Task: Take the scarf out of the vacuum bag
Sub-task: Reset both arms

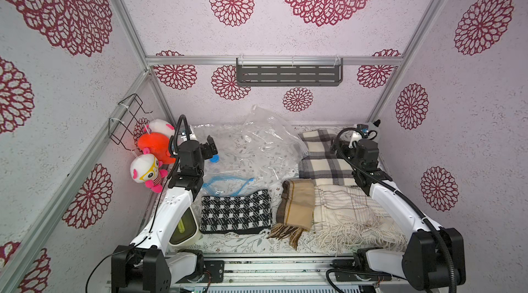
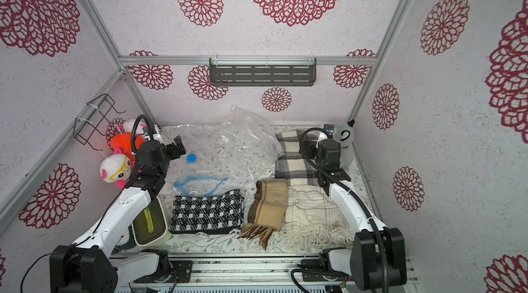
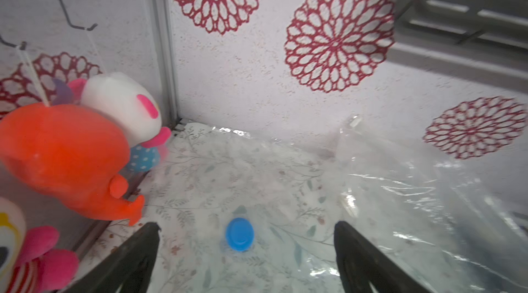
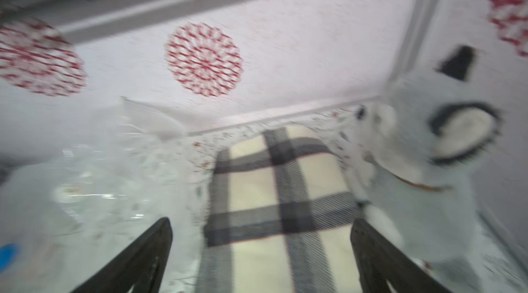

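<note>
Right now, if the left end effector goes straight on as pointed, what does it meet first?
Probably the back wall: the left end effector points nearly level, and the blue valve cap on the clear vacuum bag lies well below its line. Depth unclear.

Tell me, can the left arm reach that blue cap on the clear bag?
Probably yes. The left gripper hangs open well above the blue cap, which shows between its fingers in the wrist view; nothing covers it, and the orange plush toy hangs aside.

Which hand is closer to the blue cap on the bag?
Left. The left hand hovers open well above the blue cap, over the vacuum bag; the right hand is well away, open above the plaid scarf.
</note>
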Robot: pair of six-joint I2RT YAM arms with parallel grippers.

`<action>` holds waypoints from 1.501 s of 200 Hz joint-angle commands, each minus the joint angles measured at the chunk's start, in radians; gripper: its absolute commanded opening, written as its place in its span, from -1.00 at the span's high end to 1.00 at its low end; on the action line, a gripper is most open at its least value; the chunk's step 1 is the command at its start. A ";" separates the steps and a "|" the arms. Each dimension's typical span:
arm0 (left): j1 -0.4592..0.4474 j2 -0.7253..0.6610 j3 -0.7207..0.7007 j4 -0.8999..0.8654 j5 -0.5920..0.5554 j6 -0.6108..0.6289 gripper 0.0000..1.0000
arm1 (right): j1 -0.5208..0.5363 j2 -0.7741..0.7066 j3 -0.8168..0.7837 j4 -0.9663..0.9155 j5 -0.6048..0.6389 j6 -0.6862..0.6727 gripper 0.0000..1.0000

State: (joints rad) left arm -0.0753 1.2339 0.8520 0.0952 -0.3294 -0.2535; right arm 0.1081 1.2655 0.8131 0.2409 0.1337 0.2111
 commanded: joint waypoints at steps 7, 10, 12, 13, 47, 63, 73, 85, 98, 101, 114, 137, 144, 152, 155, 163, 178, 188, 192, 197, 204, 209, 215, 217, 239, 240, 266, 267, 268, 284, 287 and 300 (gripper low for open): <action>0.079 0.100 -0.107 0.082 -0.069 0.130 -0.95 | -0.082 -0.017 -0.234 0.230 0.168 -0.218 -0.97; 0.084 0.100 -0.125 0.099 -0.081 0.125 -0.95 | -0.088 -0.018 -0.263 0.264 0.171 -0.233 -0.97; 0.086 0.099 -0.137 0.112 -0.089 0.120 -0.95 | -0.090 -0.018 -0.281 0.289 0.171 -0.242 -0.97; 0.088 0.098 -0.143 0.124 -0.093 0.119 -0.96 | -0.092 -0.018 -0.290 0.302 0.172 -0.246 -0.97; 0.135 0.106 -0.272 0.340 -0.070 0.194 -0.95 | -0.105 0.051 -0.379 0.497 0.068 -0.268 -0.95; 0.183 0.069 -0.324 0.348 -0.013 0.147 -0.95 | -0.104 0.027 -0.419 0.541 0.066 -0.247 -0.96; 0.211 0.069 -0.381 0.435 0.036 0.118 -0.96 | -0.105 0.003 -0.452 0.578 0.073 -0.231 -0.96; 0.229 0.129 -0.419 0.550 0.089 0.091 -0.95 | -0.106 -0.036 -0.487 0.579 0.056 -0.224 -0.96; 0.211 0.155 -0.387 0.520 0.094 0.106 -0.95 | -0.107 -0.047 -0.519 0.594 0.070 -0.210 -0.96; 0.207 0.149 -0.381 0.493 0.093 0.106 -0.95 | -0.107 -0.043 -0.523 0.600 0.071 -0.208 -0.96; 0.196 0.157 -0.410 0.577 0.065 0.127 -0.95 | -0.108 -0.003 -0.548 0.678 0.093 -0.177 -0.97; 0.203 0.171 -0.369 0.503 0.108 0.130 -0.95 | -0.118 0.152 -0.608 0.943 0.070 -0.141 -0.97; 0.199 0.189 -0.355 0.507 0.131 0.137 -0.95 | -0.118 0.194 -0.612 0.987 0.055 -0.147 -0.97; 0.198 0.202 -0.349 0.511 0.160 0.127 -0.95 | -0.117 0.234 -0.599 0.994 0.053 -0.147 -0.97; 0.200 0.211 -0.359 0.536 0.191 0.124 -0.95 | -0.117 0.250 -0.592 0.994 0.052 -0.149 -0.97; 0.206 0.280 -0.409 0.691 0.217 0.137 -0.95 | -0.111 0.271 -0.573 0.993 0.053 -0.157 -0.97; 0.210 0.309 -0.457 0.829 0.199 0.127 -0.95 | -0.099 0.273 -0.560 0.973 0.071 -0.170 -0.97; 0.210 0.298 -0.405 0.686 0.196 0.115 -0.95 | -0.093 0.262 -0.554 0.932 0.084 -0.172 -0.97; 0.209 0.316 -0.404 0.720 0.191 0.124 -0.95 | -0.092 0.273 -0.558 0.958 0.084 -0.174 -0.97; 0.212 0.328 -0.421 0.785 0.200 0.125 -0.95 | -0.090 0.266 -0.553 0.943 0.089 -0.175 -0.98; 0.215 0.322 -0.417 0.759 0.204 0.121 -0.95 | -0.088 0.266 -0.555 0.943 0.092 -0.177 -0.97; 0.214 0.311 -0.412 0.726 0.201 0.119 -0.95 | -0.086 0.271 -0.557 0.960 0.094 -0.177 -0.97; 0.215 0.308 -0.408 0.710 0.205 0.113 -0.95 | -0.085 0.262 -0.554 0.937 0.096 -0.176 -0.97; 0.215 0.309 -0.407 0.711 0.203 0.114 -0.95 | -0.085 0.262 -0.555 0.936 0.096 -0.177 -0.97; 0.208 0.317 -0.420 0.757 0.191 0.123 -0.95 | -0.083 0.269 -0.554 0.948 0.098 -0.182 -0.98; 0.207 0.317 -0.420 0.754 0.192 0.122 -0.95 | -0.082 0.269 -0.553 0.948 0.098 -0.184 -0.97; 0.207 0.317 -0.422 0.764 0.190 0.125 -0.95 | -0.070 0.267 -0.553 0.940 0.112 -0.190 -0.97; 0.206 0.318 -0.422 0.763 0.189 0.125 -0.96 | -0.070 0.267 -0.553 0.942 0.111 -0.191 -0.97; 0.207 0.317 -0.422 0.762 0.189 0.125 -0.96 | -0.070 0.268 -0.553 0.943 0.111 -0.190 -0.97; 0.207 0.317 -0.422 0.760 0.190 0.124 -0.95 | -0.090 0.276 -0.533 0.916 0.084 -0.174 -0.98; 0.207 0.317 -0.421 0.759 0.190 0.125 -0.95 | -0.094 0.274 -0.539 0.920 0.075 -0.173 -0.98; 0.205 0.316 -0.422 0.757 0.190 0.123 -0.95 | -0.088 0.269 -0.547 0.934 0.083 -0.179 -0.98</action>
State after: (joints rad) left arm 0.1333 1.5555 0.4282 0.8238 -0.1436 -0.1429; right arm 0.0265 1.5448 0.2504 1.1313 0.2222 0.0345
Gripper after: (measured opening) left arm 0.977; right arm 0.989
